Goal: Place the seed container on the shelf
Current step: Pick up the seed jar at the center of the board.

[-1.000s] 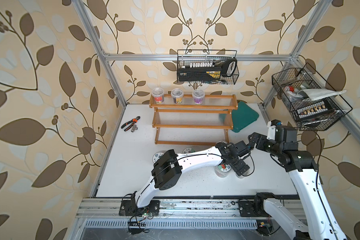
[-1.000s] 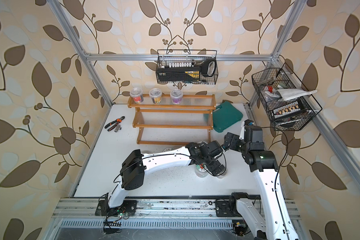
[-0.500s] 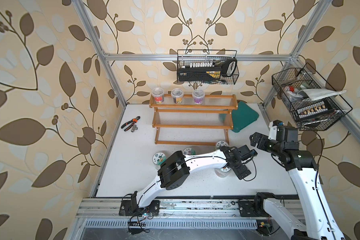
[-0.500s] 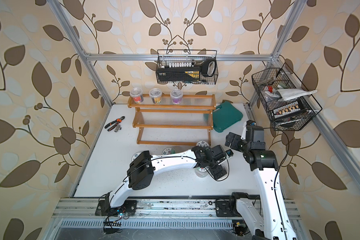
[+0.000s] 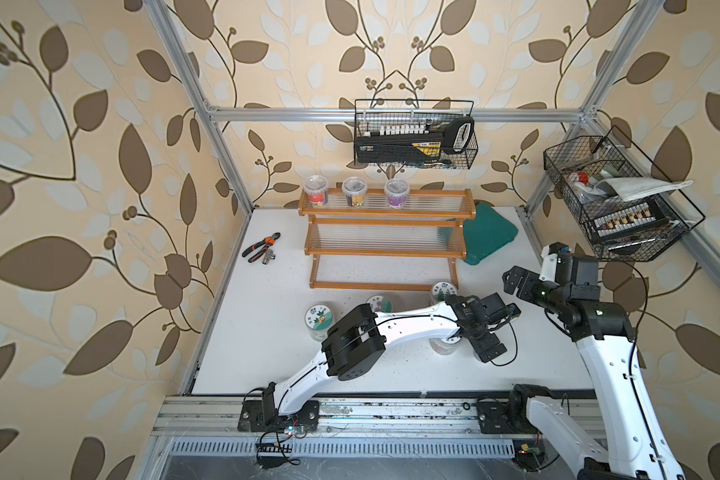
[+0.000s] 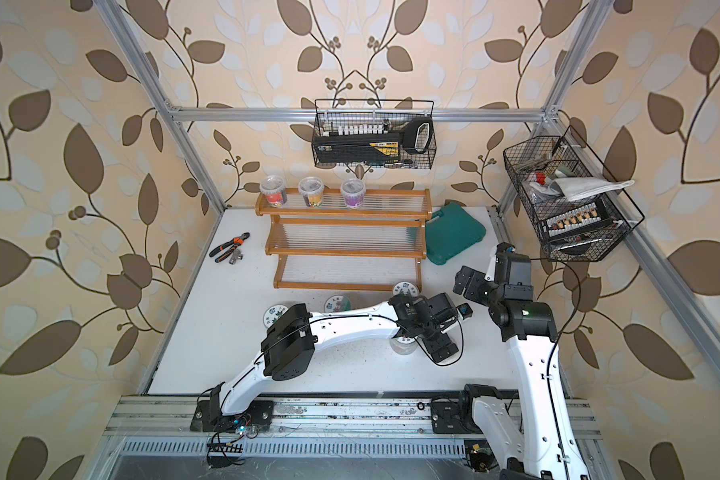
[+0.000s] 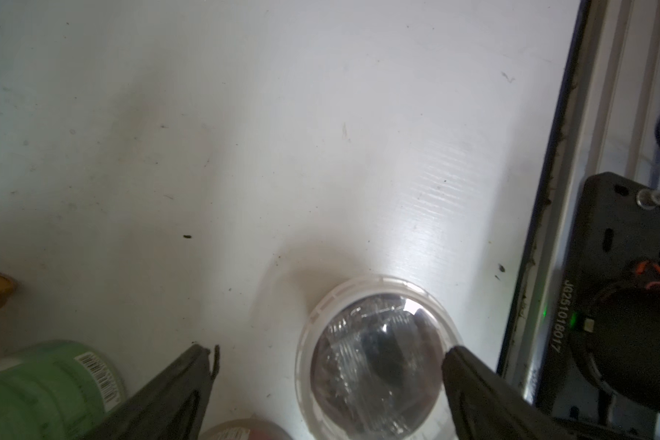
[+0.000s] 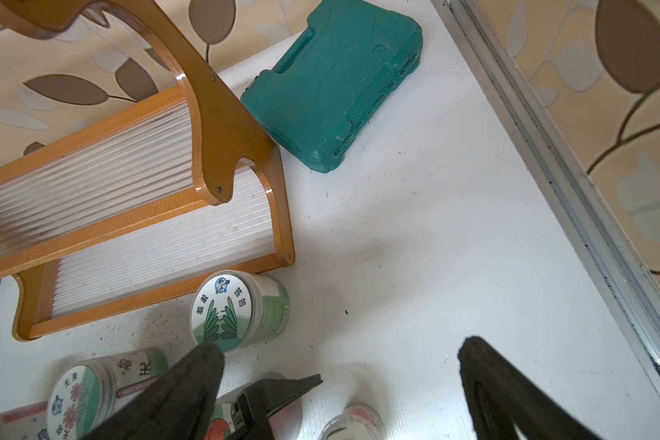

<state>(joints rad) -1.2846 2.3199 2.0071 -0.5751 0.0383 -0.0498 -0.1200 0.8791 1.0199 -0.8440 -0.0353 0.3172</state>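
On the bench (image 5: pixel 267 353), before the right end of the shelf (image 5: pixel 385 252), the container (image 7: pixel 378 358) stands upright between the left fingers (image 7: pixel 484 392), which are spread wide and not closed on it. The right fingers (image 8: pixel 183 392), also spread wide, hold nothing.
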